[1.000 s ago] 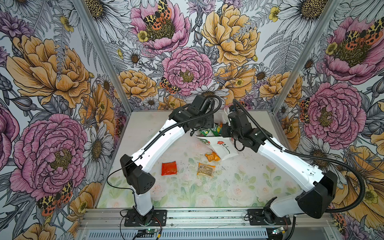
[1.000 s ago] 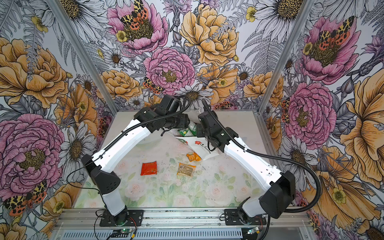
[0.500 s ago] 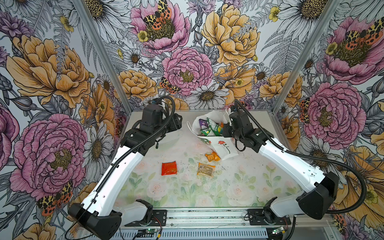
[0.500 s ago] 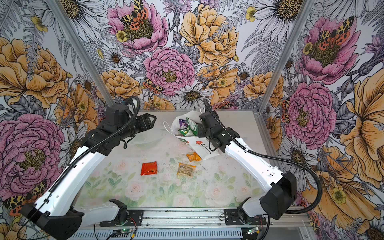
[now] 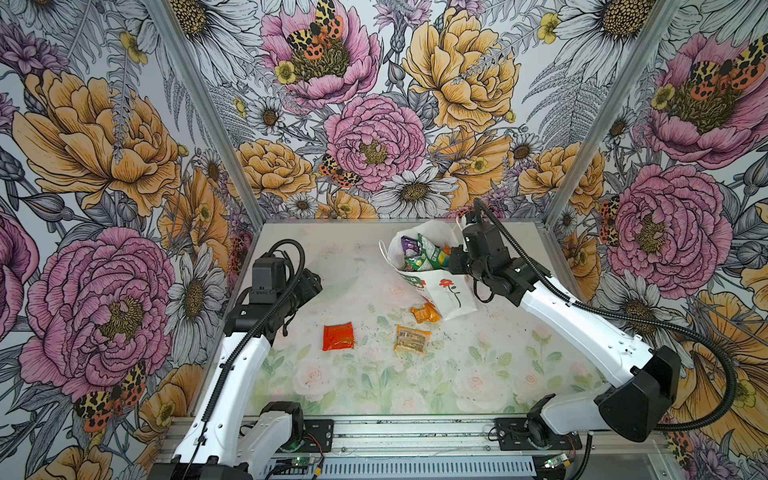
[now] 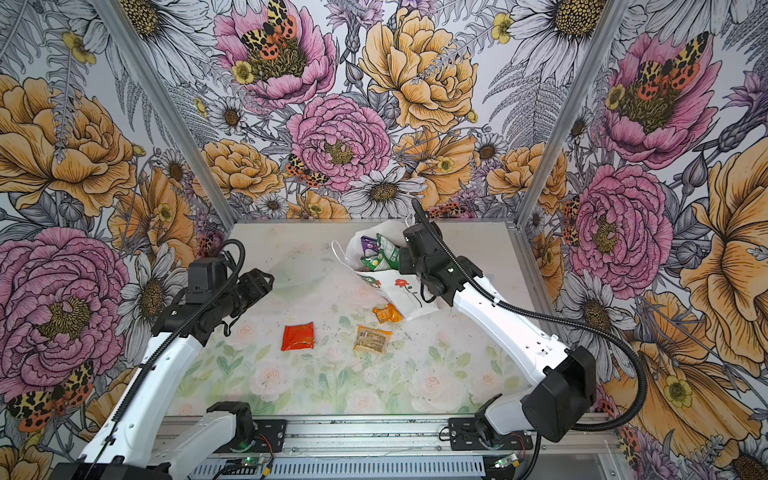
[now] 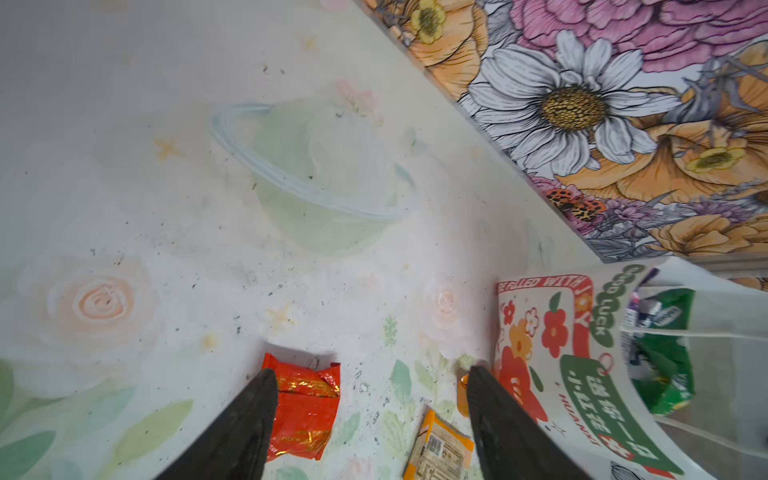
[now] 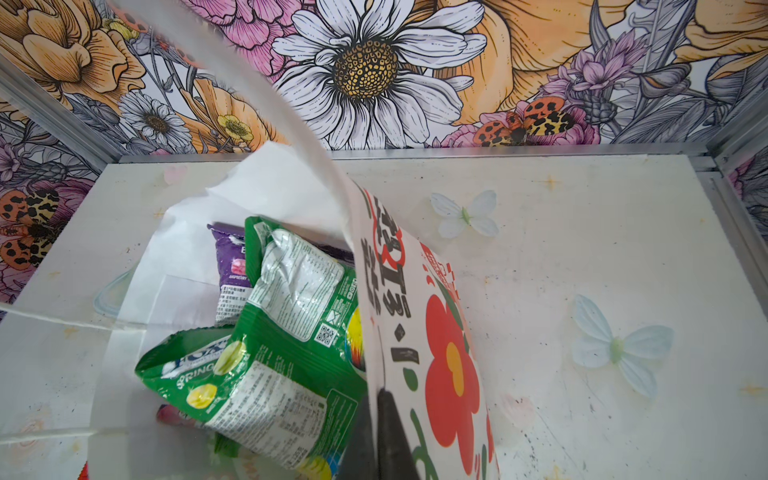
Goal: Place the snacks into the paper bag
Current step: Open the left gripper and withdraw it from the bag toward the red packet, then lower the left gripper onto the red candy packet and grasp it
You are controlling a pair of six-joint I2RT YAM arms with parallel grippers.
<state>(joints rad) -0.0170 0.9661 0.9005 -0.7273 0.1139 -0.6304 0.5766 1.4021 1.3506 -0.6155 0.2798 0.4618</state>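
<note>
We find the bag standing tilted at the back of the table, just right of centre, mouth open toward the left arm's side. Inside it show a purple packet and green packets. Three snacks lie outside: a red packet near the table's middle, a yellow packet just to its right, and an orange packet touching the foot of the bag.

The right gripper is pressed together on the bag's printed wall at the rim — pinching the paper and holding the mouth wide. The left gripper is spread and empty, its fingers framing the red packet from above and to the side.

We judge the step in hand to be the next pick, most likely the red packet. To do it well, we would bring the left gripper down with its fingers astride the packet's narrow width, close on the crinkled foil without sliding it, then lift high enough to clear the rim before crossing. The right pinch should hold firm — a slack wall would close the mouth.

The left arm is folded back at the left edge, wrist raised and aimed down across the table. The right arm reaches long from the front rail to the bag, wrist turned toward the rim.
</note>
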